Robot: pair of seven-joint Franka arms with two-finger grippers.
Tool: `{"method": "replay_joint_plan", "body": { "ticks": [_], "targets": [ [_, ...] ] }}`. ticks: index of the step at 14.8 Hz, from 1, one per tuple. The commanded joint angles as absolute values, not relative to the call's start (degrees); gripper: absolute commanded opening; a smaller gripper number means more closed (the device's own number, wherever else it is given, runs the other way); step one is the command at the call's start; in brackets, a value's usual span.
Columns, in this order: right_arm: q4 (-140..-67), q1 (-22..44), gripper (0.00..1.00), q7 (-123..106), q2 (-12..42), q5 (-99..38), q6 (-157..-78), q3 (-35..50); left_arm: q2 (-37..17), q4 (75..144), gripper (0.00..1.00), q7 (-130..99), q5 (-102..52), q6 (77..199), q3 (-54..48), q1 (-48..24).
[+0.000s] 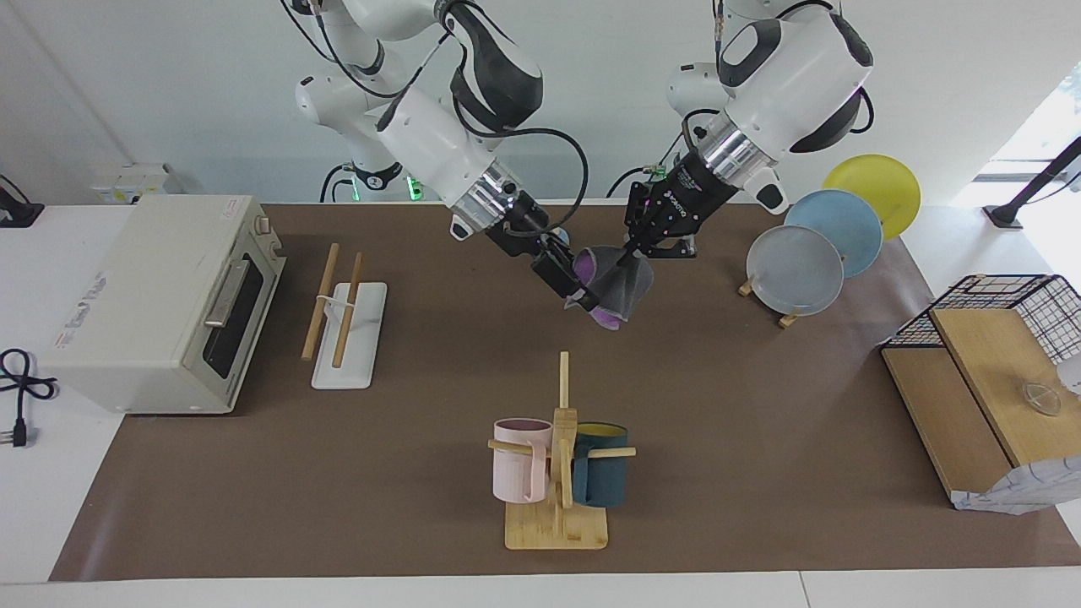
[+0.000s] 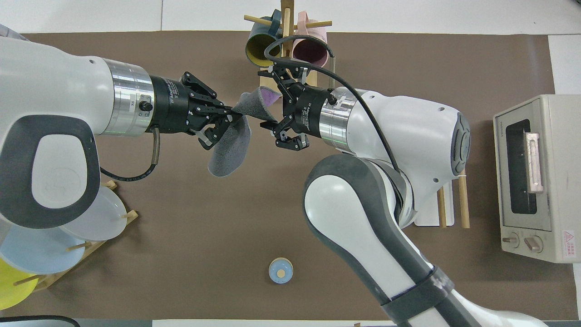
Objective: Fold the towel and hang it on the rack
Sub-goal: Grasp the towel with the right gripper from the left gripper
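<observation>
The towel hangs in the air between both grippers, over the middle of the table and over the part nearer to the robots than the mug stand. Its dark grey face shows most, with purple at the folds. It also shows in the overhead view. My left gripper is shut on the towel's upper corner. My right gripper is open at the towel's edge beside it. The rack stands toward the right arm's end, beside the oven. In the overhead view the right arm mostly hides the rack.
A toaster oven stands at the right arm's end. A bamboo mug stand with a pink and a teal mug stands farther from the robots. A plate stand with plates and a wire basket stand toward the left arm's end. A small blue round thing lies near the robots.
</observation>
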State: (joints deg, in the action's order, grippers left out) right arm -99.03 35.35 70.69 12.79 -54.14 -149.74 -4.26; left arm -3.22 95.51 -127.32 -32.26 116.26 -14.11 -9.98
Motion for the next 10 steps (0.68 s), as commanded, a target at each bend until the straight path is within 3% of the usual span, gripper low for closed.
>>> {"method": "replay_joint_plan", "body": {
  "ticks": [1, 3, 4, 6, 7, 10],
  "targets": [
    [-97.82, 36.65, 1.0, 68.73, 14.15, -55.9, -151.26, -4.22, -1.58, 97.21, 0.0, -128.58, -31.46, 117.25, -13.62, -10.55],
    [-98.26, 36.74, 0.81, 68.29, 13.98, -55.81, -151.26, -4.22, -1.58, 97.21, 0.0, -128.58, -31.46, 117.25, -13.62, -10.55],
    [-98.35, 36.74, 0.62, 67.42, 13.89, -55.81, -151.09, -4.13, -1.58, 97.21, 0.0, -128.58, -31.46, 117.25, -13.62, -10.55],
    [-98.35, 36.65, 0.13, 66.97, 13.89, -55.9, -150.56, -4.13, -1.58, 97.21, 0.0, -128.58, -31.46, 117.25, -13.62, -10.55],
    [-98.44, 36.56, 0.0, 66.89, 13.8, -55.81, -150.3, -4.13, -1.58, 97.29, 0.0, -128.58, -31.46, 117.25, -13.62, -10.55],
    [-98.7, 36.56, 0.0, 65.13, 13.62, -55.81, -149.94, -4.13, -1.58, 97.21, 0.0, -128.58, -31.46, 117.25, -13.62, -10.55]
  ]
}}
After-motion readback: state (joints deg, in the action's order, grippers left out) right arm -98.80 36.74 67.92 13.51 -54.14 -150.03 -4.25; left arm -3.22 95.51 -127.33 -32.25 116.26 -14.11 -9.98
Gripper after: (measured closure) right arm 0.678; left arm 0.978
